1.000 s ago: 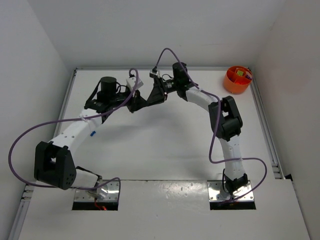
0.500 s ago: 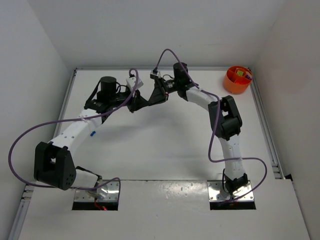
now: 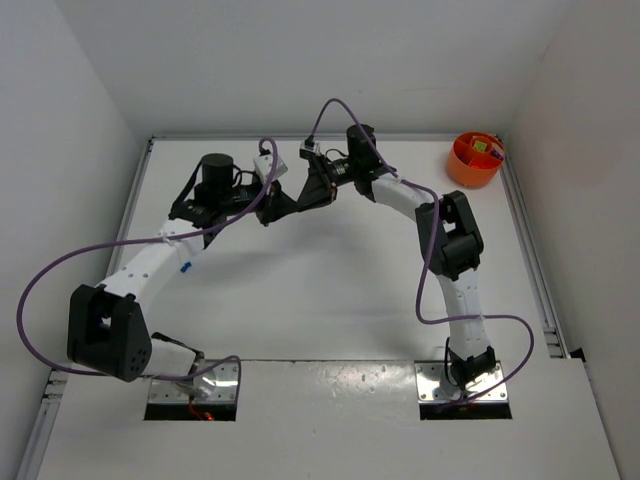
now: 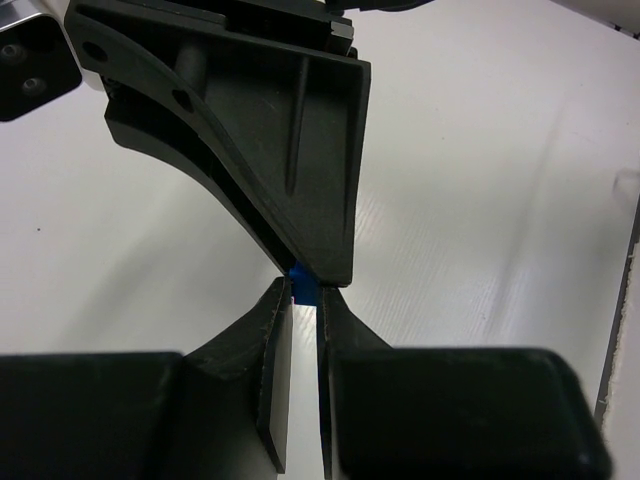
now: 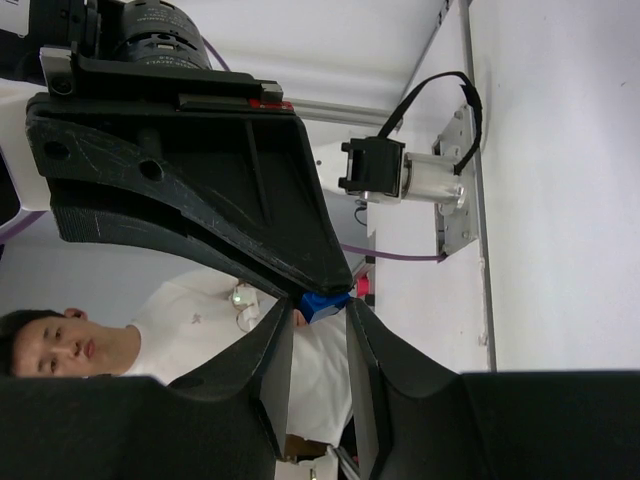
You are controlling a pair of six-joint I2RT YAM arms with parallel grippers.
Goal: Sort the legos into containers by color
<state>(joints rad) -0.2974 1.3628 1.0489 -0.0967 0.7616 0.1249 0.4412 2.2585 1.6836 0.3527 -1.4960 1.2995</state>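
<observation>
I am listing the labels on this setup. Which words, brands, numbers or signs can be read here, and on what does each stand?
No text can be read in any view.
The round bright-orange plastic tub, the small blue plastic brick and the right gripper's black plastic fingers show no print.
The tiny blue speck at the left arm's white link is too small to tell.

White table (image 3: 330,290) w/ white walls (image 3: 70,120) on three sides — a metal rail (image 3: 535,270) runs along its right edge. Right wrist view: a person (image 5: 60,345) in a white tee, seen sideways, low left — plus a black-and-silver device (image 5: 400,172) w/ a black cable, next to a metal bracket (image 5: 458,180).
</observation>
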